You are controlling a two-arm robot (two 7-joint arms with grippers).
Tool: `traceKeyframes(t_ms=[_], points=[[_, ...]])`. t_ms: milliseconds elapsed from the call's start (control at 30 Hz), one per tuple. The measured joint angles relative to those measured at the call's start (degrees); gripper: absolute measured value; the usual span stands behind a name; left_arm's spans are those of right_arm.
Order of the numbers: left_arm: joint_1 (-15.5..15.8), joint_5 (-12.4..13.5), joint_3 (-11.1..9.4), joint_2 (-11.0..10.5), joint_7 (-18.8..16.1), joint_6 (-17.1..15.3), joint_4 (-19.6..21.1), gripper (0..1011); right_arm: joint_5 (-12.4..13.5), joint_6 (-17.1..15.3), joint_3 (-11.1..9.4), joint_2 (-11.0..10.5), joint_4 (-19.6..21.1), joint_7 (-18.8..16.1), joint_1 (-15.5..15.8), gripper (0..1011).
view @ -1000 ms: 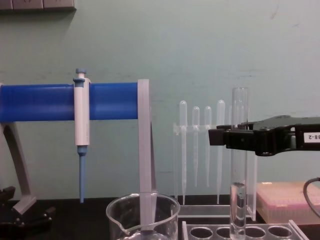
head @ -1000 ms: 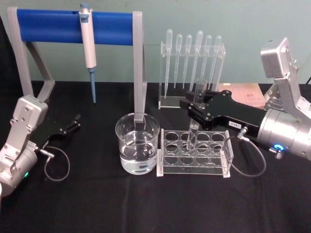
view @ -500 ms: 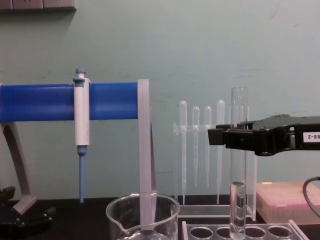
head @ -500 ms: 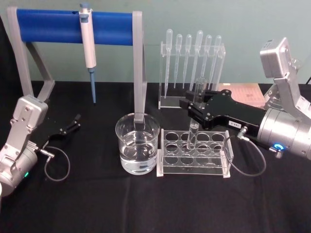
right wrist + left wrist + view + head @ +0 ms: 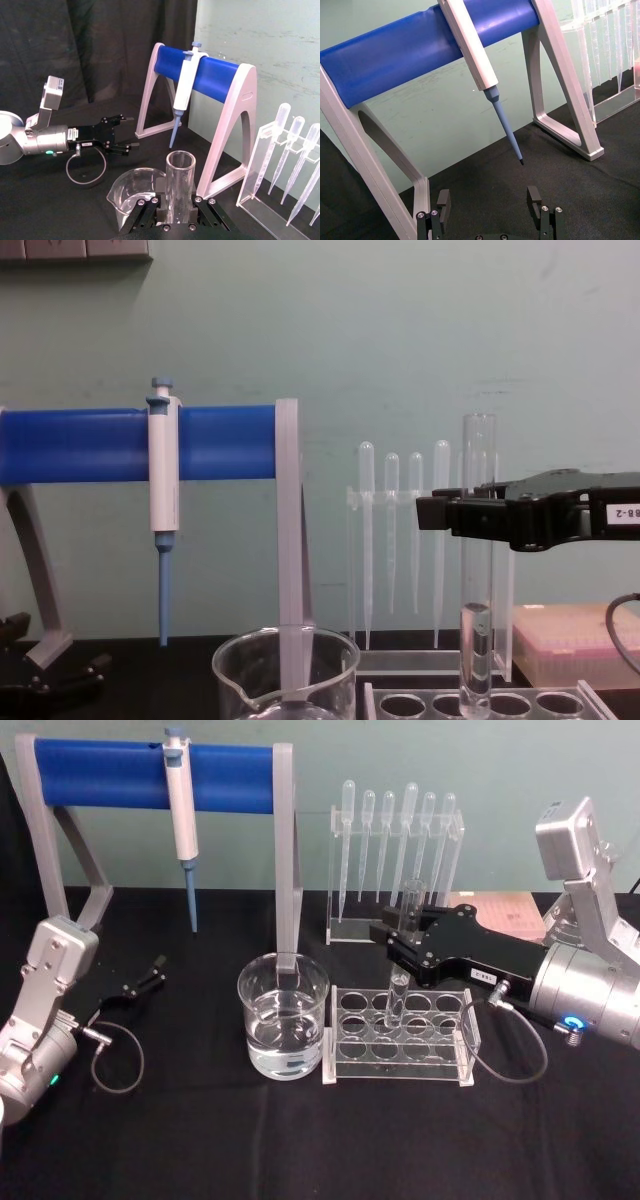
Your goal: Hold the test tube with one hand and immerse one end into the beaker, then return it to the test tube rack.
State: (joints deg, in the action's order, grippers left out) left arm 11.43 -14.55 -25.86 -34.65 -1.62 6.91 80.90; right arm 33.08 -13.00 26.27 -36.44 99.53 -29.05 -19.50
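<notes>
Test tube (image 5: 478, 570) upright in rack (image 5: 400, 1061), clamped in right pincer (image 5: 395, 946); left pincer (image 5: 489, 197) apart, parked

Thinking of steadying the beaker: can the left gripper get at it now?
Probably yes: the left gripper, jaws open, sits left of the beaker, with bare cloth between them.

A big stand (image 5: 100, 775) with a fat blue bar and grey legs sits at the back of the black table (image 5: 300, 1145). A white and blue pipette (image 5: 182, 820) hangs on the bar, tip pointing down. Beside the stand, six thin plastic droppers (image 5: 409, 830) hang in a clear holder (image 5: 346, 929). A pink box (image 5: 565, 640) sits on the right. The wall (image 5: 350, 320) is green.
</notes>
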Motion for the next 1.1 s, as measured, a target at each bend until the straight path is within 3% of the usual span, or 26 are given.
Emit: traceKeyframes(t_ms=[1100], points=[[0.0, 0.0, 0.0, 0.0, 0.0, 0.0, 0.0, 1000, 0.0, 0.0, 0.0, 0.0, 0.0, 0.1, 0.0, 224]])
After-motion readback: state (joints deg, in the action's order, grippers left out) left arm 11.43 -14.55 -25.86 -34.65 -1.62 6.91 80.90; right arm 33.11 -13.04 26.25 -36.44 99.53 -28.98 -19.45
